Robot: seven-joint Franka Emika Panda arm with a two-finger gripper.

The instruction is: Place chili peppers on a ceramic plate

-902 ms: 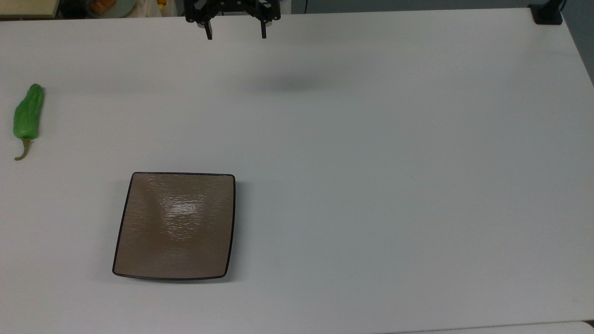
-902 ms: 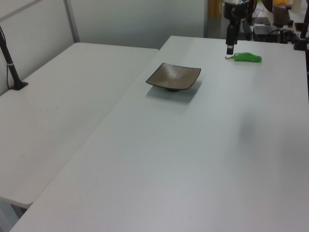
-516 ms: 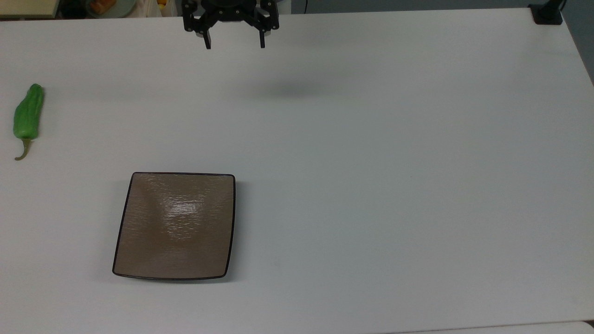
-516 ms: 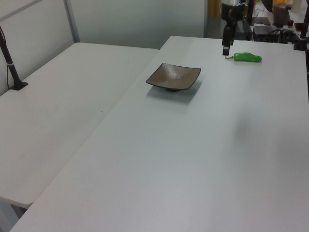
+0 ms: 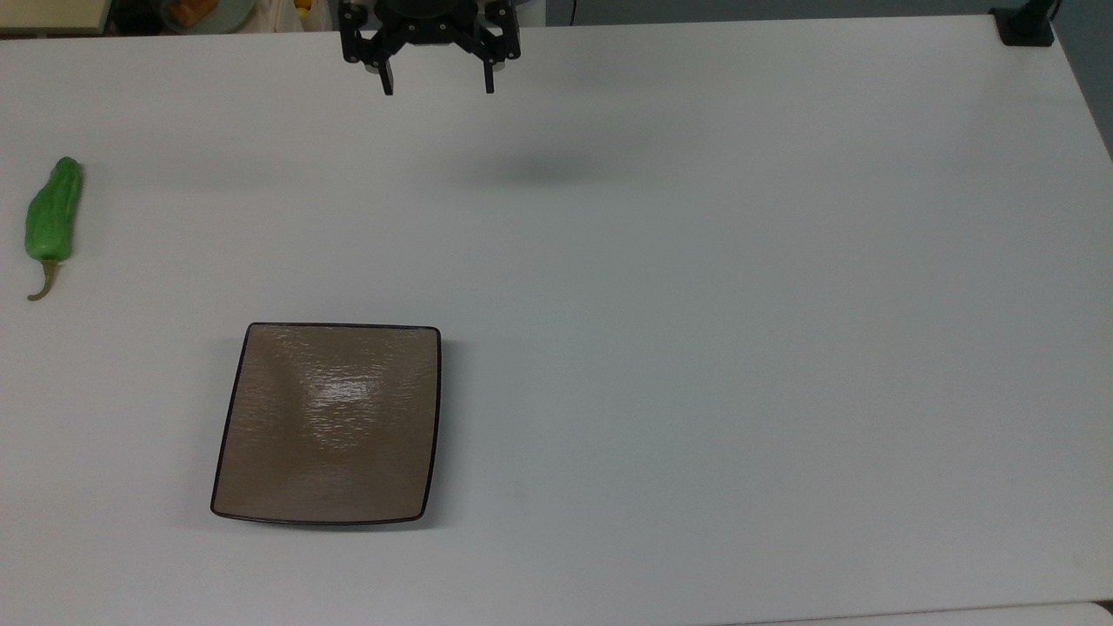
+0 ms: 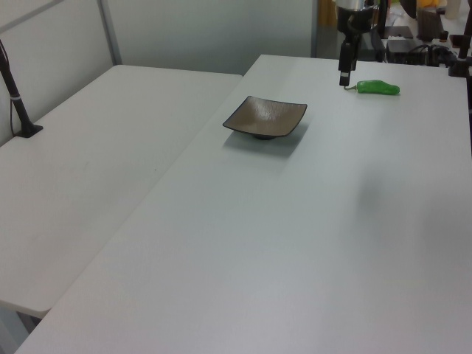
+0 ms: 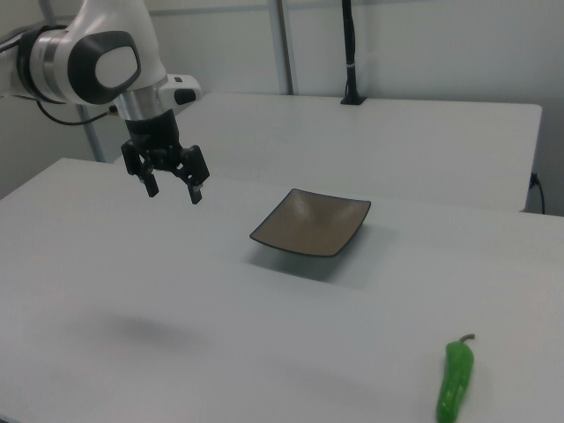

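A single green chili pepper [image 5: 52, 219] lies on the white table at the top view's far left, stem pointing toward the view's bottom; it also appears as a chili pepper [image 6: 378, 88] in the left view and a chili pepper [image 7: 456, 382] in the right view. The square brown ceramic plate [image 5: 261, 487] sits bare, lower left of centre; the plate [image 6: 247, 122] and plate [image 7: 275, 236] hold nothing. My gripper [image 5: 437, 86] hangs open high above the table near the top view's upper edge, far from both. The gripper [image 7: 174, 191] holds nothing.
The white table [image 5: 696, 348] stretches wide to the top view's right. A black clamp post [image 5: 1024, 24] stands at its upper right corner. A second white table [image 6: 96, 162] adjoins in the left view. Cluttered items [image 5: 196, 10] lie beyond the far edge.
The gripper has moved slightly down the top view, away from the far edge, fingers still open. Pepper and plate have not moved.
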